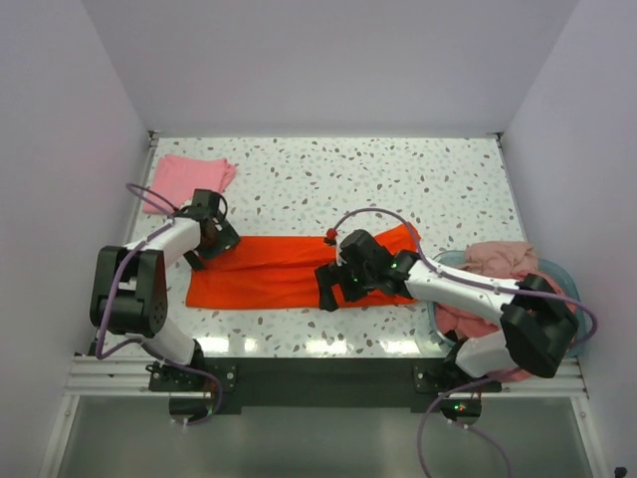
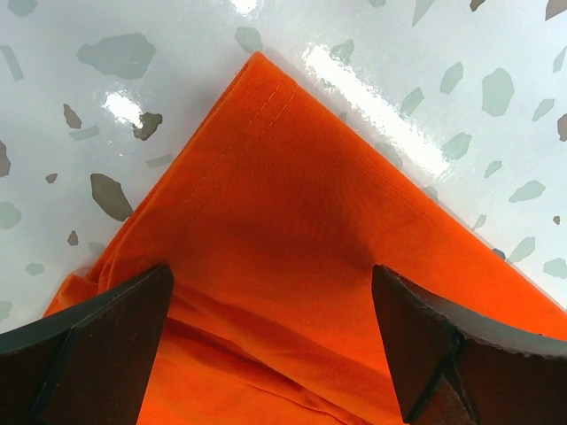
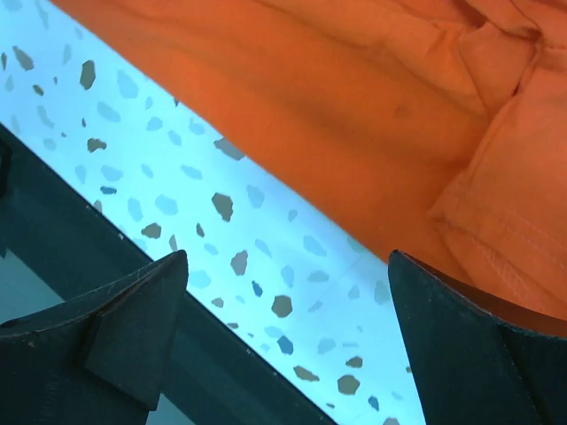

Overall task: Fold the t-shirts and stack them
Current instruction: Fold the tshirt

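The left fingers (image 2: 97, 345) stand spread wide and empty over a corner of the orange-red t-shirt (image 2: 292, 230), its cloth lying between and beyond them on the speckled table (image 2: 106, 80). The right fingers (image 3: 115, 336) are spread too, gripping nothing, straddling the same shirt's near edge with bare table between them. Beyond the left fingers lies a folded pink t-shirt (image 1: 189, 177); to the right of the right fingers, salmon-pink t-shirts (image 1: 498, 259) heap in a teal tub (image 1: 569, 284)

bright orange-red t-shirt (image 1: 269, 271), light pink t-shirt (image 1: 189, 177), white speckled grey-flecked table (image 1: 398, 179), teal tub (image 1: 563, 274)
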Available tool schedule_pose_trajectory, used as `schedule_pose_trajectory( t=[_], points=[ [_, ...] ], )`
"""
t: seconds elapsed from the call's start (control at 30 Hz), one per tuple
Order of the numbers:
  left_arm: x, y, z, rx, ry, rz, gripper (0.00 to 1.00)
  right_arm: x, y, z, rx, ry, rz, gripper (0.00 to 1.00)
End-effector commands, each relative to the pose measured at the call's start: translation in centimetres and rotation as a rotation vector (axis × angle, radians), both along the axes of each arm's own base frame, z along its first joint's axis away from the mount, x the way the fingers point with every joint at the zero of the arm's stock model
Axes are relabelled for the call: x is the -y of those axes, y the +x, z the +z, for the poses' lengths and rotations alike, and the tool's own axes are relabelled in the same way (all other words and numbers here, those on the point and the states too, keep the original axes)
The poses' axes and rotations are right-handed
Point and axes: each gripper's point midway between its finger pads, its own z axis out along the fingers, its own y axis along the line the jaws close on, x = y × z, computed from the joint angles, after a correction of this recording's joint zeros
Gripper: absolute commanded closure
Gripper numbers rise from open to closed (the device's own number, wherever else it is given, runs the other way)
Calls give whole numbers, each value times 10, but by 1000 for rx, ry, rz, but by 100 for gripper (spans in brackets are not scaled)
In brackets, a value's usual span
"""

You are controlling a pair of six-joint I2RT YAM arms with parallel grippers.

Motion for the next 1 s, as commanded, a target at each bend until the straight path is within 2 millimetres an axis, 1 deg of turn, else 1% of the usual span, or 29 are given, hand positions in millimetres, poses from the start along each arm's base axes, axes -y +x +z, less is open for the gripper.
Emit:
schedule_pose_trajectory(
  t=[0.0, 0.03, 0.07, 0.1, 0.13, 0.17, 0.2, 0.23, 0.27, 0.3, 0.33, 0.4, 0.43, 0.57, 0.6, 0.67, 0.7, 0.77, 0.8, 0.83, 0.9, 0.97],
  points=[
    [-11, -3, 2, -11, 32, 24, 0, 16, -2, 20, 51, -7, -39, 1],
    [-12, -3, 3, -15, 37, 26, 0, 25, 7, 23, 103, -43, -84, 1],
    [-12, 1, 7, -5, 37, 25, 0, 36, 15, 25, 138, -81, -126, 1],
    [-12, 3, 9, -3, 40, 26, 0, 41, 26, 35, 187, -98, -167, 1],
    [-13, 4, 11, -2, 45, 24, 0, 54, 42, 38, 232, -145, -238, 1],
    [-13, 6, 14, 6, 46, 29, 0, 61, 47, 37, 223, -173, -251, 1],
    [-15, 7, 15, 7, 55, 32, 0, 62, 58, 43, 221, -165, -277, 1],
    [-15, 8, 16, 8, 55, 32, 0, 70, 69, 31, 165, -173, -312, 2],
    [-15, 9, 18, 12, 57, 33, 0, 73, 77, 28, 148, -168, -325, 1],
    [-15, 9, 18, 12, 56, 33, 0, 72, 86, 30, 148, -163, -329, 1],
    [-14, 10, 19, 13, 49, 30, 0, 73, 92, 19, 133, -193, -327, 1],
    [-13, 12, 20, 15, 46, 29, 0, 66, 102, 17, 150, -193, -301, 1],
    [-13, 12, 20, 17, 47, 29, 0, 63, 105, 9, 142, -199, -296, 1],
    [-16, 14, 22, 16, 61, 36, 0, 65, 96, -8, 74, -229, -307, 1],
    [-17, 14, 22, 17, 65, 37, 0, 68, 87, -16, 46, -233, -301, 1],
    [-17, 16, 22, 17, 71, 36, 0, 68, 79, -18, 36, -203, -306, 1],
    [-20, 14, 20, 8, 80, 40, 0, 74, 68, -28, 9, -213, -304, 1],
    [-22, 13, 17, -1, 85, 46, 0, 80, 62, -34, -9, -224, -333, 1],
    [-23, 13, 15, -2, 85, 49, 0, 87, 60, -43, -13, -260, -351, 1],
    [-24, 10, 12, -12, 86, 50, 0, 92, 60, -47, -23, -281, -372, 1],
    [-24, 5, 7, -30, 87, 51, 0, 92, 61, -57, -52, -307, -391, 1],
    [-25, -4, 1, -54, 89, 56, 0, 89, 74, -60, -53, -290, -409, 1]
  ],
)
